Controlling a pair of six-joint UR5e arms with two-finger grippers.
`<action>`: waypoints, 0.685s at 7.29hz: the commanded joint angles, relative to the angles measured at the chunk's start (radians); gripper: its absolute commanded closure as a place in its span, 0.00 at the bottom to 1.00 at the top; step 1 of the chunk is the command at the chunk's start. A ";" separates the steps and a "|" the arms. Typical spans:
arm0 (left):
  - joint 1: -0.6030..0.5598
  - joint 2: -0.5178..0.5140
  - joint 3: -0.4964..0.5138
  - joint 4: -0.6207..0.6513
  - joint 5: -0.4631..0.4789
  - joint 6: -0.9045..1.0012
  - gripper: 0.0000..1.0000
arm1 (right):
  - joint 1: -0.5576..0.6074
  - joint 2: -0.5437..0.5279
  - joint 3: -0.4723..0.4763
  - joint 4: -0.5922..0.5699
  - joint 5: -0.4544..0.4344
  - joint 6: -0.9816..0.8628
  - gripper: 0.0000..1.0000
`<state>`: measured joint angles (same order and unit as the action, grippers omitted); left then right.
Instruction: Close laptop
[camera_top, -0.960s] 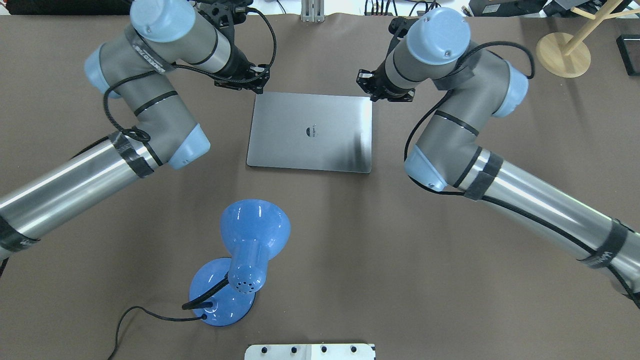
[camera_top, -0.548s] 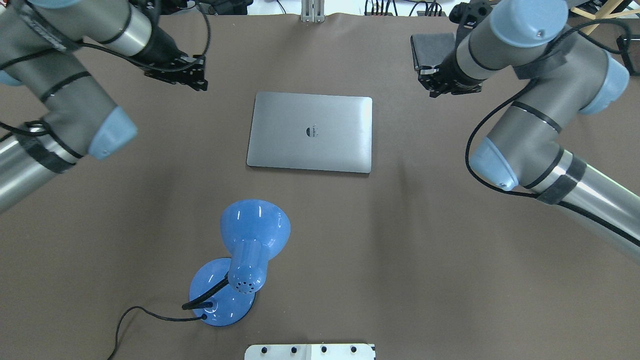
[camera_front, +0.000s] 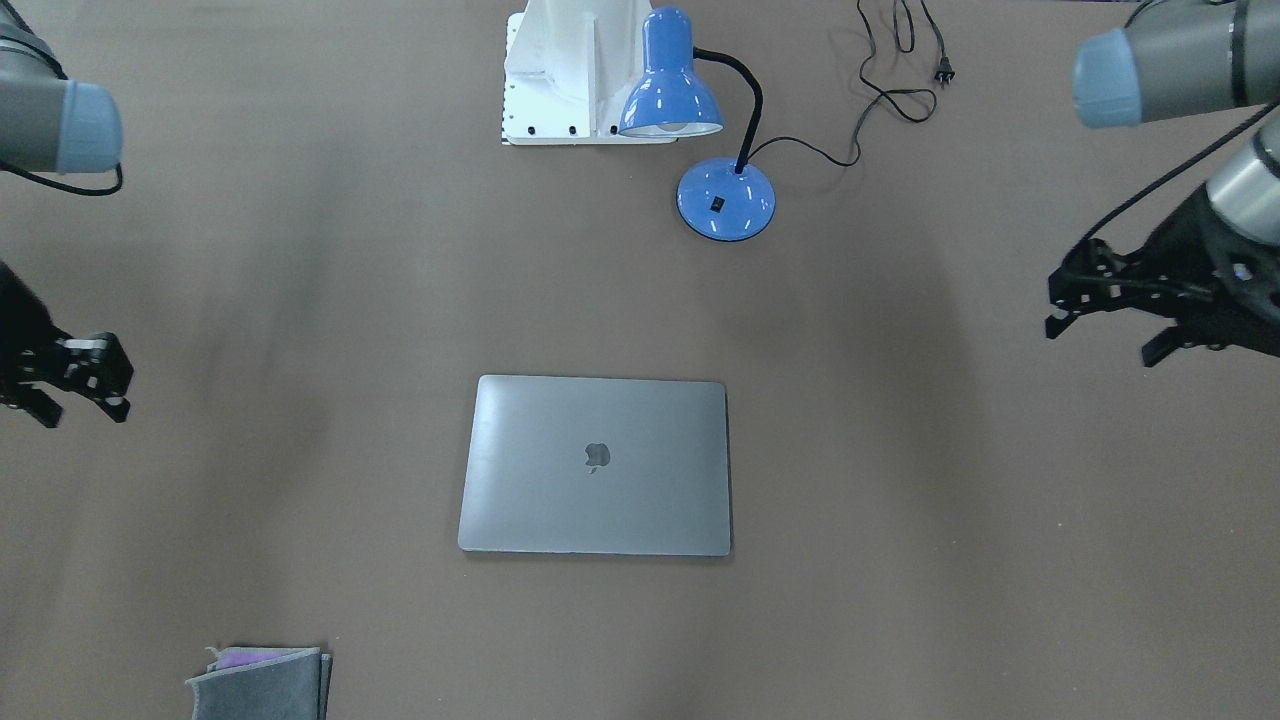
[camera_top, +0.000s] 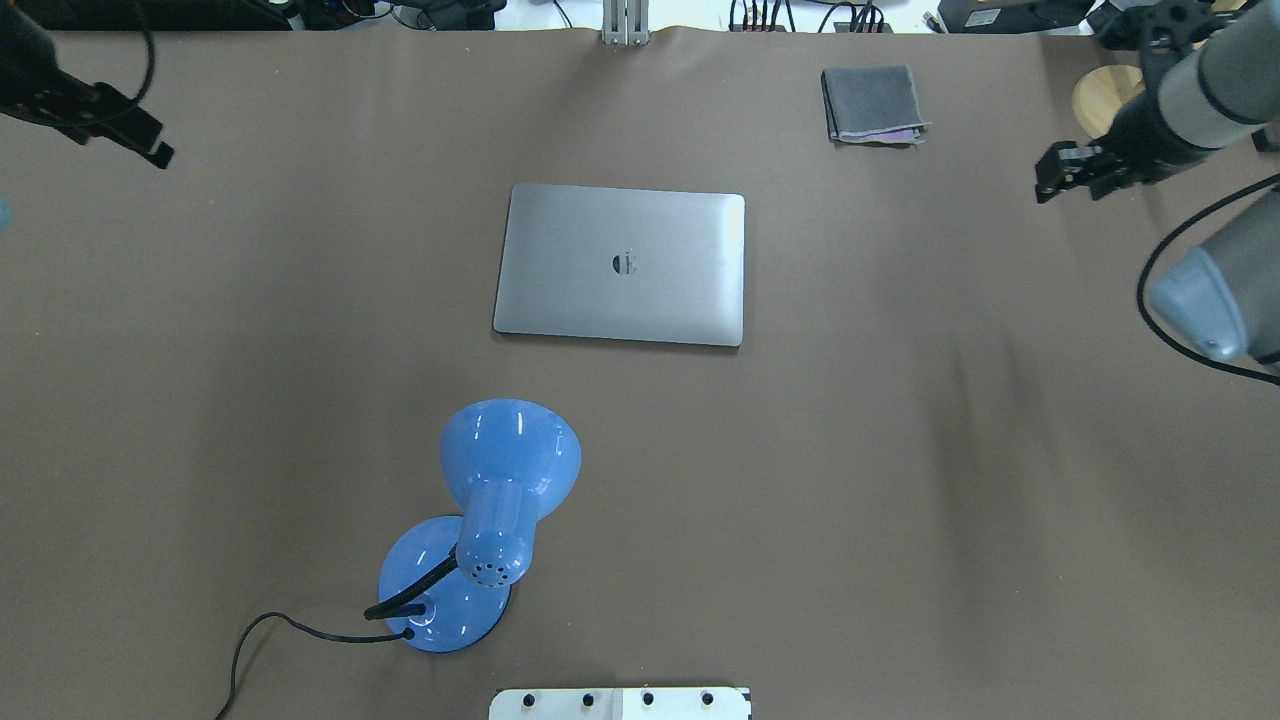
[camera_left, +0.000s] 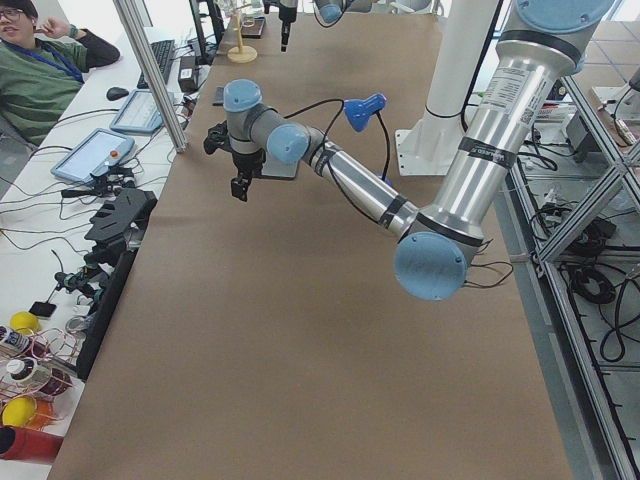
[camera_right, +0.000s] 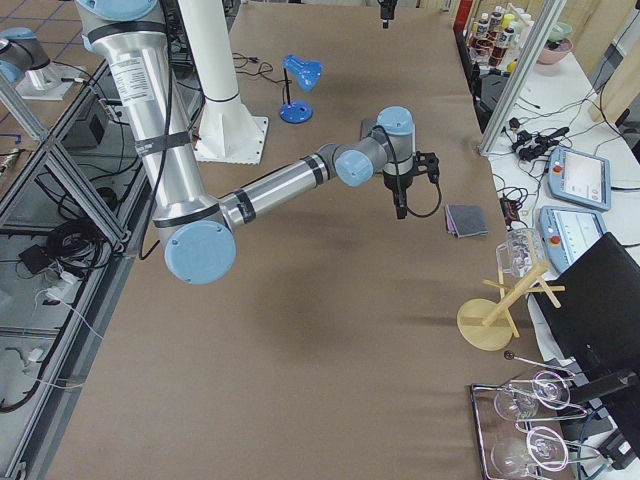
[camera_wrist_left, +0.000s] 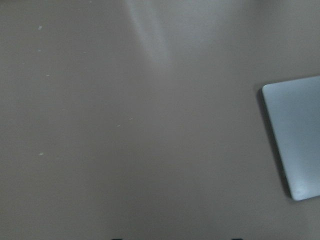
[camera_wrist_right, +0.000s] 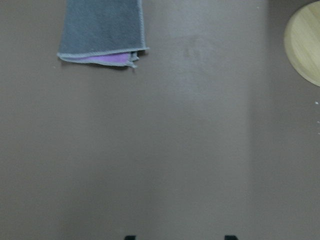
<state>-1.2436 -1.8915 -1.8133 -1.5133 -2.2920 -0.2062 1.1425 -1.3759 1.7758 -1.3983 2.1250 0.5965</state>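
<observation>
The space-grey laptop (camera_top: 620, 265) lies flat in the middle of the table with its lid down and the apple logo up; it also shows in the front view (camera_front: 595, 465) and its corner in the left wrist view (camera_wrist_left: 297, 135). My left gripper (camera_top: 115, 140) (camera_front: 1100, 340) is open and empty, far to the laptop's left near the table's far edge. My right gripper (camera_top: 1070, 190) (camera_front: 82, 412) is open and empty, far to the laptop's right. Neither touches the laptop.
A blue desk lamp (camera_top: 500, 480) with its cord stands on the near side of the laptop. A folded grey cloth (camera_top: 870, 103) (camera_wrist_right: 102, 27) lies at the far right. A round wooden stand base (camera_top: 1095, 100) is at the far right corner. The white base plate of a column sits at the near edge.
Both arms have swung outward from the laptop's far corners to the table's sides. The laptop has stayed shut and has not moved. The cloth has come into view.
</observation>
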 joint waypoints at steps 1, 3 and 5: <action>-0.132 0.139 0.000 0.028 0.000 0.250 0.02 | 0.165 -0.234 0.051 -0.001 0.038 -0.250 0.00; -0.219 0.228 0.015 0.025 0.002 0.374 0.02 | 0.264 -0.366 0.051 -0.001 0.041 -0.413 0.00; -0.226 0.356 0.035 0.007 0.000 0.396 0.02 | 0.293 -0.490 0.048 0.013 0.056 -0.463 0.00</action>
<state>-1.4577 -1.6027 -1.7945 -1.4962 -2.2919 0.1707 1.4124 -1.7895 1.8252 -1.3918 2.1709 0.1738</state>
